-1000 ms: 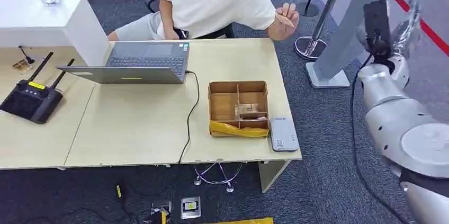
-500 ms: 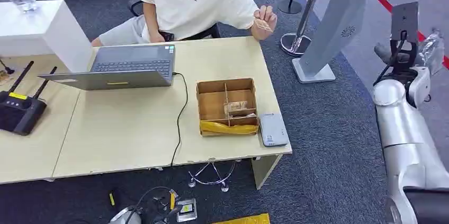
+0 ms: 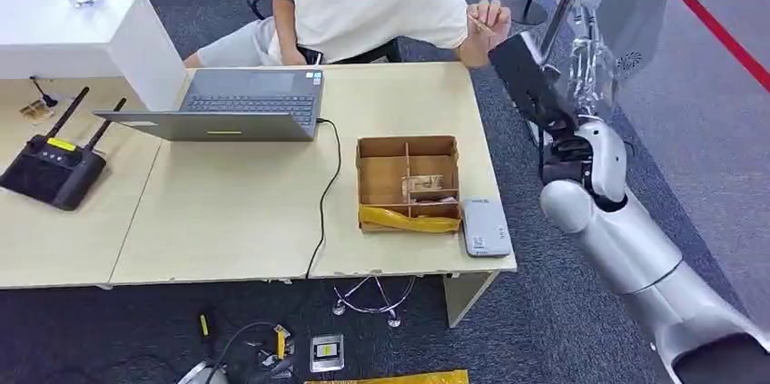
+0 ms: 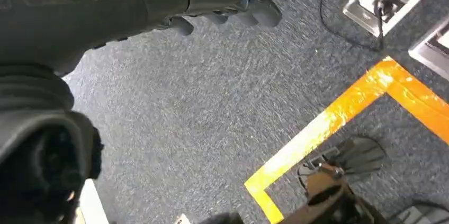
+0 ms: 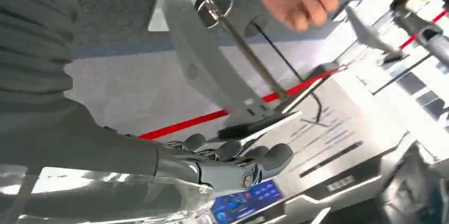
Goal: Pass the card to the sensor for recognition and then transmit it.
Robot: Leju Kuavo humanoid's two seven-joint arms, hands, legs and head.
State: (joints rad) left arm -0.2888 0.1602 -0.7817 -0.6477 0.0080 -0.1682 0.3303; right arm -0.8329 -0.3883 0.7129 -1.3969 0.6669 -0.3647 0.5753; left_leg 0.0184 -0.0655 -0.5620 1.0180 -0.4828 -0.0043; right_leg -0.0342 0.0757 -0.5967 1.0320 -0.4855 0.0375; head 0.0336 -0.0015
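Right robot hand (image 3: 586, 44) has swung in toward person's card (image 3: 478, 24), prob. for handover; fingers apart, holding nothing.

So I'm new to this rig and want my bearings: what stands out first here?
The silver right arm rises beside the table's far right corner, its right hand lifted near the person's hand, which holds up a small card. On the table, a cardboard box sits beside a grey card reader.

card (image 3: 478, 24): mostly hidden in person's hand (image 3: 488, 21) | right hand (image 3: 588, 46): blurred
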